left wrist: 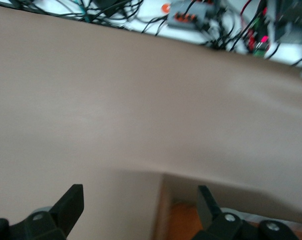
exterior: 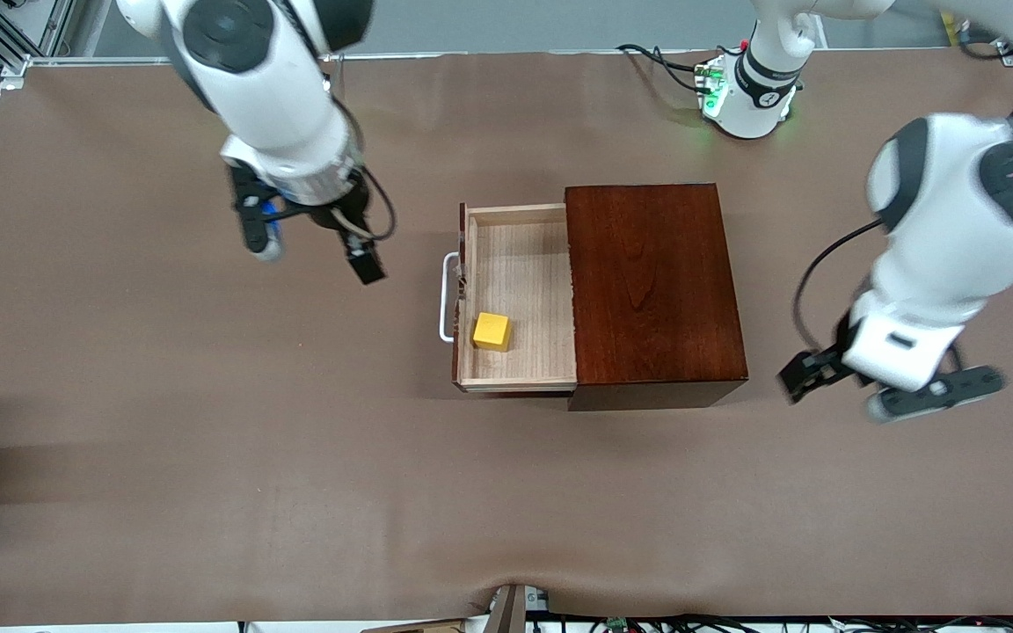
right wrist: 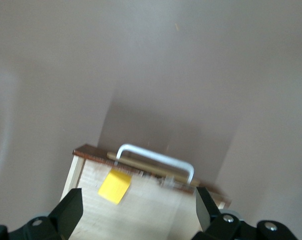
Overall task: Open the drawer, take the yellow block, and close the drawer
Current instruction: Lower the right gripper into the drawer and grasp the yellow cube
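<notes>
The drawer (exterior: 520, 264) stands pulled open from the mahogany box (exterior: 652, 281), toward the right arm's end of the table, white handle (exterior: 447, 297) outward. The yellow block (exterior: 491, 331) lies inside it, in the corner near the handle nearer the front camera. My right gripper (exterior: 317, 259) is open and empty, above the table beside the handle. The right wrist view shows its open gripper (right wrist: 138, 210), the block (right wrist: 115, 186) and handle (right wrist: 155, 157). My left gripper (exterior: 858, 400) is open and empty, up beside the box's closed end; its wrist view (left wrist: 141, 205) shows a box corner (left wrist: 183, 220).
The brown table cover (exterior: 207, 457) spreads around the box. The left arm's base (exterior: 748, 92) with cables stands at the table edge farthest from the front camera. Cables and electronics (left wrist: 190, 17) line the table edge in the left wrist view.
</notes>
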### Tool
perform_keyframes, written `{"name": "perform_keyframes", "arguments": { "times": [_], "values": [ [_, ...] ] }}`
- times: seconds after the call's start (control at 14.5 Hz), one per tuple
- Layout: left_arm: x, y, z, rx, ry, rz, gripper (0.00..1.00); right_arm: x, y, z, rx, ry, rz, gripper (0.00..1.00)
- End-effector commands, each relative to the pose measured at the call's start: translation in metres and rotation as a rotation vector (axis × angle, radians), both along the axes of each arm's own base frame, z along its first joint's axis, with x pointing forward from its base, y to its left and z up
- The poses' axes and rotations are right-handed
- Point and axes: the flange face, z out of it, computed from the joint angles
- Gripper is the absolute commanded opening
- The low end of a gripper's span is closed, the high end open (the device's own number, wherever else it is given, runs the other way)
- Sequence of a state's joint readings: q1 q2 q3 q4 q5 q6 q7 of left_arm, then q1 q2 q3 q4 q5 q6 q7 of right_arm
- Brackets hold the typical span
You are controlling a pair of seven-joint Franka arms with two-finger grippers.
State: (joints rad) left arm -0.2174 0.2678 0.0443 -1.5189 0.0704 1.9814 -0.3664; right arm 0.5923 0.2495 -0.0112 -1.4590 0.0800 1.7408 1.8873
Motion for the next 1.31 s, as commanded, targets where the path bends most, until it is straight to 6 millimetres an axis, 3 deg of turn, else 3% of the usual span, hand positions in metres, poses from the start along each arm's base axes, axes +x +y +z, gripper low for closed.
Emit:
{"name": "perform_keyframes", "arguments": {
  "times": [0.0,0.07,0.35,0.62,0.76,0.9,1.11,1.24],
  "values": [
    [-0.06,0.037,0.045,-0.01,0.074,-0.125,1.0,0.023,0.016,-0.029,0.068,0.051,-0.197,1.0],
    [-0.073,0.053,0.052,-0.008,0.137,-0.154,1.0,0.029,0.021,-0.043,0.091,0.061,-0.252,1.0],
    [-0.113,0.05,0.072,-0.002,0.293,-0.239,1.0,0.039,0.062,-0.105,0.128,0.048,-0.328,1.0],
    [-0.116,0.048,0.092,-0.008,0.286,-0.245,1.0,0.038,0.093,-0.155,0.141,0.028,-0.342,1.0],
    [-0.11,0.05,0.095,-0.011,0.274,-0.213,1.0,0.03,0.104,-0.169,0.128,0.041,-0.348,1.0],
    [-0.098,0.056,0.084,-0.001,0.283,-0.218,1.0,0.025,0.109,-0.177,0.118,0.058,-0.395,1.0],
    [-0.101,0.053,0.091,-0.001,0.275,-0.206,1.0,0.022,0.114,-0.191,0.103,0.07,-0.437,1.0],
    [-0.105,0.064,0.098,-0.001,0.266,-0.19,1.0,0.024,0.114,-0.204,0.105,0.059,-0.453,1.0]
  ]
}}
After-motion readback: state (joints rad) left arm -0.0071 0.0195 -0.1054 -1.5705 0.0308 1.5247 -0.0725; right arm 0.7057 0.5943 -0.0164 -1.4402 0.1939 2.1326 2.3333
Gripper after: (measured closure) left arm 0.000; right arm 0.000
